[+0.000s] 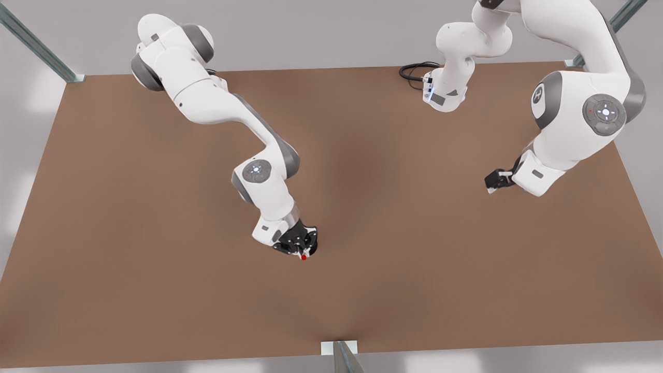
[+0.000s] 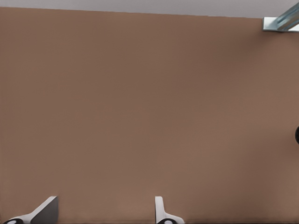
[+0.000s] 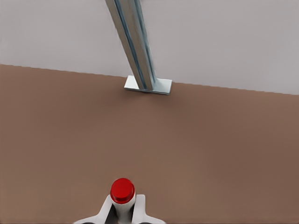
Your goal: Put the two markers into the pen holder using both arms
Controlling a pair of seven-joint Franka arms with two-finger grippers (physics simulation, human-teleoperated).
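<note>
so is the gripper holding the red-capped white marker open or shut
Shut: in the right wrist view the right gripper has its fingers pressed against both sides of the red-capped white marker.

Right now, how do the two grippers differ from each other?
The right gripper is shut on the red-capped marker; the left gripper is open and holds nothing. In the front view the right gripper hangs mid-table; the left is near the front view's right. Both have black bodies.

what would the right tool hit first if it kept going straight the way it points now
Probably the bare table. The right tool, shut on the red marker, points down over open brown tabletop near the metal post, though depth is unclear.
</note>
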